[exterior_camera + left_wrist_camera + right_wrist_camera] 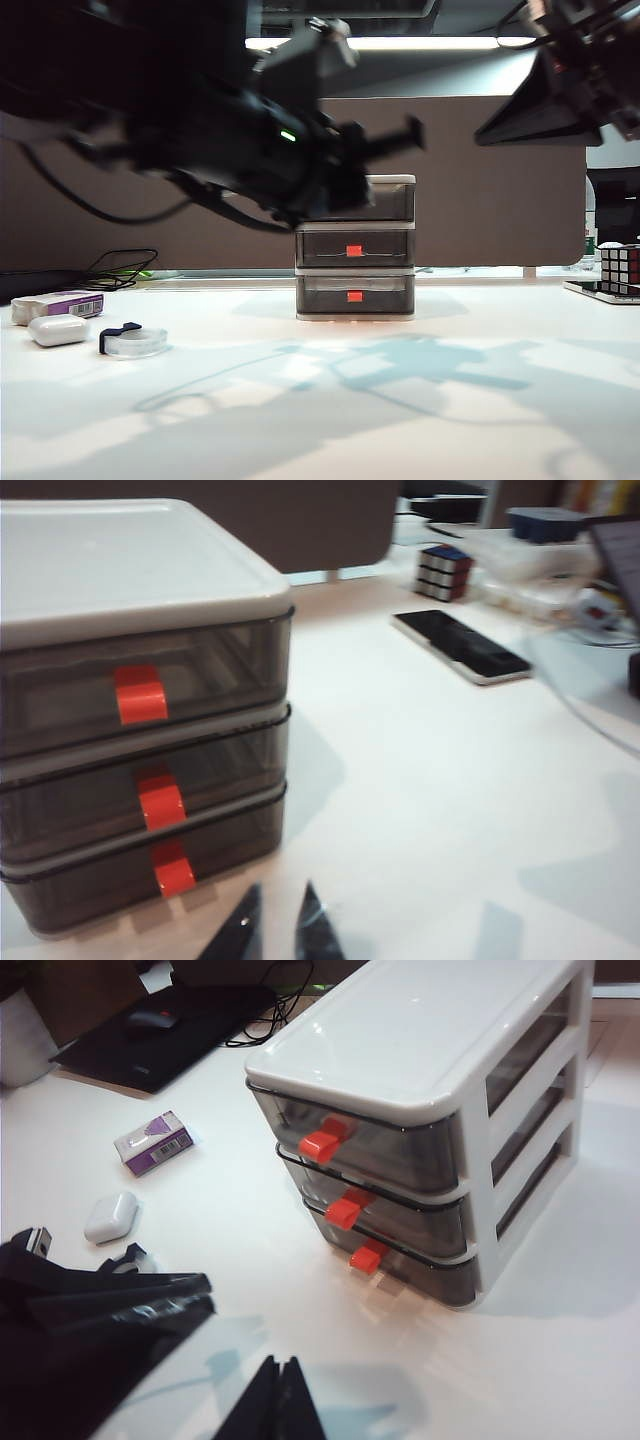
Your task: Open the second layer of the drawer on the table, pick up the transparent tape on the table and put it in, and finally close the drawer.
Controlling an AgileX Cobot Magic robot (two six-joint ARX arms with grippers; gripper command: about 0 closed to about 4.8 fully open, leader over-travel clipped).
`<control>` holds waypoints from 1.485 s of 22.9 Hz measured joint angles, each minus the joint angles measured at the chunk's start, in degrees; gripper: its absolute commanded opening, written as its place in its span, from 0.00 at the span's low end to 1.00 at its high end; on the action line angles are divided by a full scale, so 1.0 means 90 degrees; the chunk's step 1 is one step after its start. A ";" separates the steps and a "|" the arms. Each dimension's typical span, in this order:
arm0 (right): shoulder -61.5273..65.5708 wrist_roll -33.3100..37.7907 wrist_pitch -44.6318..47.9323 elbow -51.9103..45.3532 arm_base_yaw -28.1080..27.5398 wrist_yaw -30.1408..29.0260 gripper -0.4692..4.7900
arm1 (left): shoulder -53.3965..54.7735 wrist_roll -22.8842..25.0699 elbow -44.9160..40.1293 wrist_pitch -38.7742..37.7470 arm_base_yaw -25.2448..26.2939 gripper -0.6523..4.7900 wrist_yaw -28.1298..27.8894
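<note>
The white-framed drawer unit (pixel 355 312) stands mid-table. Its second layer (pixel 353 250) is shut, as are the other two, and shows its red handle in the left wrist view (pixel 162 800) and the right wrist view (pixel 343 1210). The transparent tape (pixel 133 342) lies flat on the table (pixel 330 400) at the left, its dark tab towards the white case; in the right wrist view the tape (pixel 128 1257) is half hidden by the left arm. My left gripper (pixel 410 130) (pixel 280 892) hovers before the unit's top, nearly shut and holding nothing. My right gripper (pixel 485 135) (pixel 283 1362) hangs high at the right, shut and empty.
A white rounded case (pixel 58 330) and a purple-and-white box (pixel 60 303) lie beside the tape. A puzzle cube (pixel 620 265) and a flat dark phone (pixel 460 645) sit at the far right. Cables (pixel 120 268) lie at the back left.
</note>
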 measured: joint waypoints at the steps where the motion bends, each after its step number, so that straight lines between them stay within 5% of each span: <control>1: 0.0223 -0.0061 0.0000 0.0141 0.0002 -0.0061 0.08 | 0.0340 0.0061 0.0170 0.0170 -0.0078 0.36 -0.0381; 3: 0.0546 -0.0165 0.0015 0.0340 0.0000 -0.0228 0.08 | 0.0916 0.0000 0.0391 0.0379 -0.0058 0.47 -0.0682; 8: 0.0787 -0.0486 0.0204 0.0372 -0.0005 -0.0301 0.08 | 0.1834 -0.0092 0.0546 0.1319 -0.0053 0.47 -0.0993; 15: 0.1739 -0.1127 0.1311 0.0437 -0.0636 -0.2402 0.08 | 0.2322 -0.0163 0.1253 0.1579 -0.0051 0.47 -0.1586; 21: 0.2382 -0.0816 0.2004 0.0668 -0.1260 -0.3310 0.08 | 0.2458 -0.0194 0.1559 0.1613 0.0155 0.47 -0.1761; 34: 0.2460 -0.0772 0.2419 0.0743 -0.1112 -0.3512 0.08 | 0.2747 -0.0199 0.2295 0.0845 0.0330 0.47 -0.1909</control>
